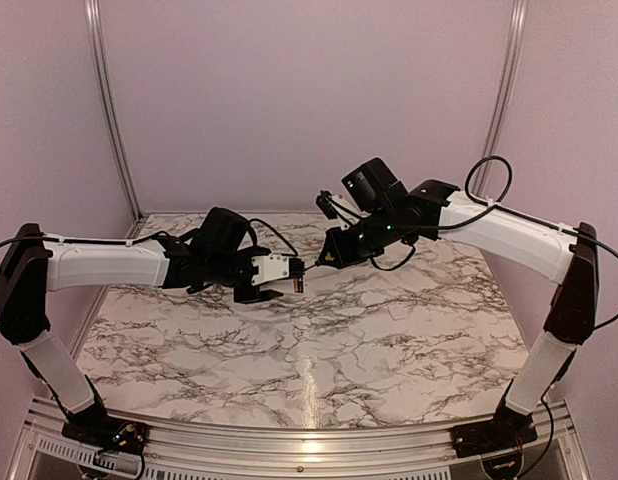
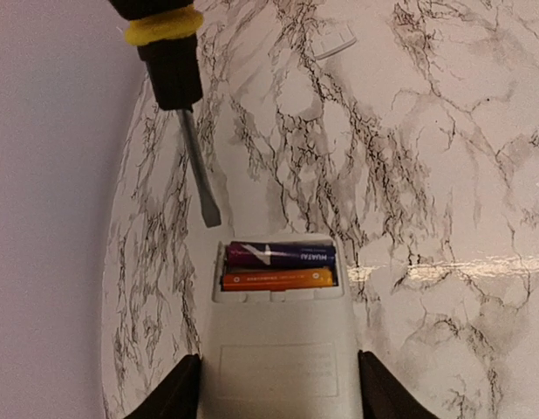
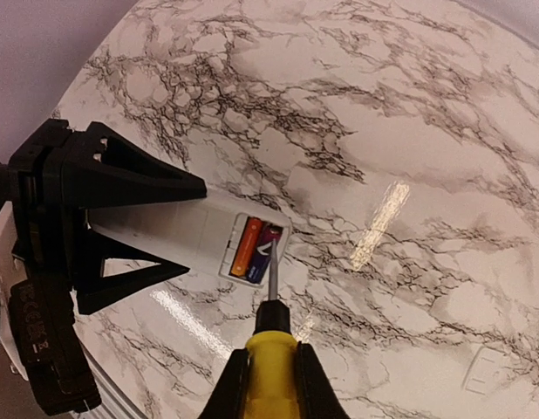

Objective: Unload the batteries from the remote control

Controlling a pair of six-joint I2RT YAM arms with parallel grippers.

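**Tool state.** My left gripper (image 2: pixel 278 388) is clamped across the body of the remote control (image 2: pixel 274 340) and holds it above the table (image 2: pixel 444 175). The open battery bay (image 2: pixel 219 266) points away from the wrist, so the cells lie exposed to my other arm. My right gripper (image 3: pixel 269 393) is closed on the yellow handle of a screwdriver (image 2: pixel 200 170), with the flat blade aimed at the bay.

**Task items.** Both batteries (image 2: pixel 278 267) sit in the bay, side by side. The purple battery (image 2: pixel 283 255) is on the far side and the orange battery (image 2: pixel 276 279) is nearer the remote's body. Neither is lifted.

**Blade position.** The tip is at the bay's outer corner, by the purple battery's end. I cannot tell whether it is touching.

**Surroundings.** A small white piece (image 2: pixel 332 41), which I take to be the bay cover, lies on the table well beyond the bay. Nothing stands between the blade and the bay. The bay wall around the cell ends is the likely hindrance to prying.
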